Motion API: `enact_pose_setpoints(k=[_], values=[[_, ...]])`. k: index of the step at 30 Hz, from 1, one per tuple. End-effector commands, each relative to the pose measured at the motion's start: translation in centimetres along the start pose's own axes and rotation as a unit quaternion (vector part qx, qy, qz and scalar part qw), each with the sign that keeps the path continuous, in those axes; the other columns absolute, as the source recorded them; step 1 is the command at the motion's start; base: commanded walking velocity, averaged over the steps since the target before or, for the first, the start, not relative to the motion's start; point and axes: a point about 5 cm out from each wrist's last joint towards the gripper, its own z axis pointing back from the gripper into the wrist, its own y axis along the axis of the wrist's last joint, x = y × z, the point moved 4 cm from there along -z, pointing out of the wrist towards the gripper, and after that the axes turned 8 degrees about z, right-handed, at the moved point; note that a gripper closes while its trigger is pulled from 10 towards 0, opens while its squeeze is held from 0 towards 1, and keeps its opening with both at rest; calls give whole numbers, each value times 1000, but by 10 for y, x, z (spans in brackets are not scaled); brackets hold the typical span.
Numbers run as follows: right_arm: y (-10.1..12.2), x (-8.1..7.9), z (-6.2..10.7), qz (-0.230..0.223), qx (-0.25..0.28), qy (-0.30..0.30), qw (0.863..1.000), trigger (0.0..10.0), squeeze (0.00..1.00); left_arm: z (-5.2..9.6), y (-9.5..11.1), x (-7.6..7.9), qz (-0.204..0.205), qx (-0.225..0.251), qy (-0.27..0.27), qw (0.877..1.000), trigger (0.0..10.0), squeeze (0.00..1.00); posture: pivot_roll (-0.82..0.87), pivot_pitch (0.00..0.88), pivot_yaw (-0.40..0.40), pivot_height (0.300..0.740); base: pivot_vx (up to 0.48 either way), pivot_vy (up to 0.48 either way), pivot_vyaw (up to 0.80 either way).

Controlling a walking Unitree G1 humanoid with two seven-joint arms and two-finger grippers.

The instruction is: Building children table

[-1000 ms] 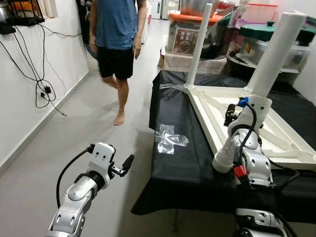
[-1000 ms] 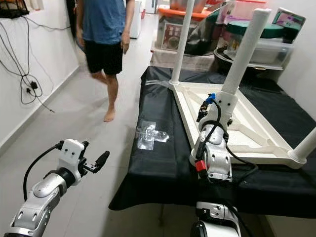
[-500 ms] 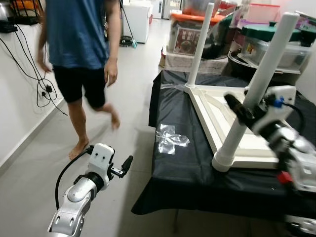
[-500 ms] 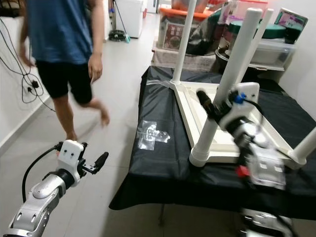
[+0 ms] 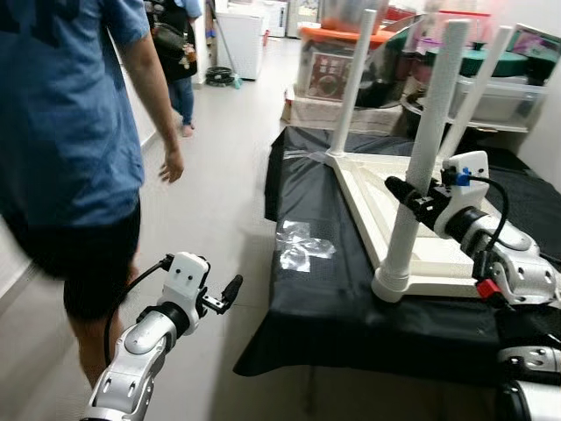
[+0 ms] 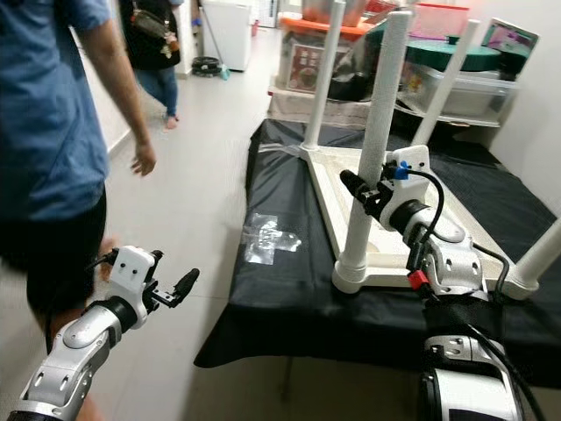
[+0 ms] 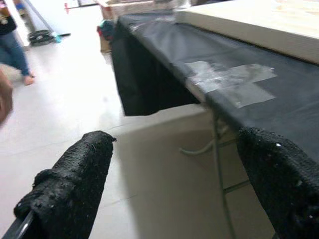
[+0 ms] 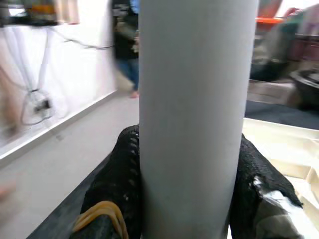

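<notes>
Step in hand: seating near leg (image 5: 419, 167) in upturned white tabletop (image 5: 456, 232) on black-draped desk (image 5: 324, 298). Right end effector (image 6: 358, 191) pinches leg mid-height. Left end effector (image 5: 230, 289) spread, idle over floor. Next: likely twist leg tight, keeping it upright.

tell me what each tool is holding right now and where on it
The right tool grips the near white table leg about midway up its shaft. The left tool is open, holding nothing, beside the table.

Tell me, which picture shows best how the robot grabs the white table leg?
The right wrist view: the right gripper has its black fingers on both sides of the white table leg. The eye views show that leg whole, standing on the upturned table.
</notes>
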Motion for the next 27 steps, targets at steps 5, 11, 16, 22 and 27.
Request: enact_pose_setpoints(k=[5,11,16,22,27], values=[[10,11,1,1,14,-27,1000,0,0,0,-3,2,-7,-5,-5,1000,10000,0,61,0,-104,740,0,0,0],[-32,-46,56,-83,15,-258,963,0,0,5,-4,0,-8,-8,-2,1000,10000,0,74,0,-97,740,0,0,0],[-30,-38,66,-84,38,-286,954,0,0,7,-6,-8,-14,-13,4,1000,10000,0,60,0,-97,740,0,0,0],[-12,-26,62,-81,75,-300,948,0,0,2,-4,-3,-12,-8,1,1000,10000,0,60,0,-96,740,0,0,0],[-1,-27,68,-87,92,-314,941,0,0,2,-4,0,-12,-7,-1,1000,10000,0,59,0,-97,740,0,0,0]])
